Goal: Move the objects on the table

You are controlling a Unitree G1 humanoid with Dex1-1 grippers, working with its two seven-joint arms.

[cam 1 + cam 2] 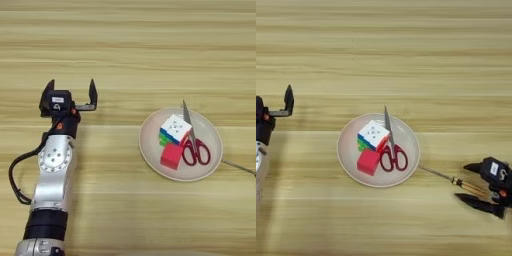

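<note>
left gripper (70, 92) fingers spread wide and empty, hovering over bare table (125, 45) well left of the plate (150, 150); right gripper (476, 182) fingers parted too, lying around the brown handle of a thin screwdriver (456, 181) near the right edge, not visibly clamped on it. all three objects resting on the plate — red cube (171, 156) touching the puzzle cube (175, 129), scissors (192, 140) just beside them — so by the look of it gathered there, or nothing lifted off yet. scissors' long axis running near–far, blade tips pointing away from the robot, red handles toward it.
</note>
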